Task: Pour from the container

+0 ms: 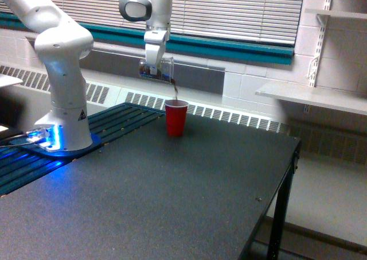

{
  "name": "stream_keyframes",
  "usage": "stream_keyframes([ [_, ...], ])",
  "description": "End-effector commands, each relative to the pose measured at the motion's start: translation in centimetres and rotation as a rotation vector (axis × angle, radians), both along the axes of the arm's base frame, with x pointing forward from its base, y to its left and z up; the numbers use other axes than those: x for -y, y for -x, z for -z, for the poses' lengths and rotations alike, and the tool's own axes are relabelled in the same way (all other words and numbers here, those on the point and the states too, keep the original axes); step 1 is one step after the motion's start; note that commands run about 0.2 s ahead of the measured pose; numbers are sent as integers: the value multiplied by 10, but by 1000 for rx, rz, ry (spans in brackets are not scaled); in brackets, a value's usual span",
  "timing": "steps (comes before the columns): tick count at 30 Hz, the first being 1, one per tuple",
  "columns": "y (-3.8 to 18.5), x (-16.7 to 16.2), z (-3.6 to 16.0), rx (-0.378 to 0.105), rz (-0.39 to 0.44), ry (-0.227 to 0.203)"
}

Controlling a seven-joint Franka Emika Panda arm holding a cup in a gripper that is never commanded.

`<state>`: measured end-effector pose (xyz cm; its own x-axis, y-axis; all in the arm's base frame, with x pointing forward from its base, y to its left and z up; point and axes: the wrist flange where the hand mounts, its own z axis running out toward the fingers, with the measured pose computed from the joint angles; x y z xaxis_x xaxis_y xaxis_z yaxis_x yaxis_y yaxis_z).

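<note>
Altogether two cups show: one clear container and one red cup standing on the black table. Clamped between the fingers of the gripper, the container is tipped, its rim lower than the fingers. From that rim a thin brown stream falls into the red cup below.

The container looks like clear, glossy plastic with brown granular material inside. The red cup is opaque, smooth plastic. The table has a dark, matt, finely speckled top. The arm is smooth, glossy white.
</note>
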<state>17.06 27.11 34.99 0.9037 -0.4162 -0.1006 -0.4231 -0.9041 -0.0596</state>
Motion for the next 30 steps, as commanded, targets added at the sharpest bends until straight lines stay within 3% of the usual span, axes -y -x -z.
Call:
stream_keyframes([
  [1, -2, 3, 5, -24, -1, 5],
  [30, -6, 6, 16, -76, -23, 17],
])
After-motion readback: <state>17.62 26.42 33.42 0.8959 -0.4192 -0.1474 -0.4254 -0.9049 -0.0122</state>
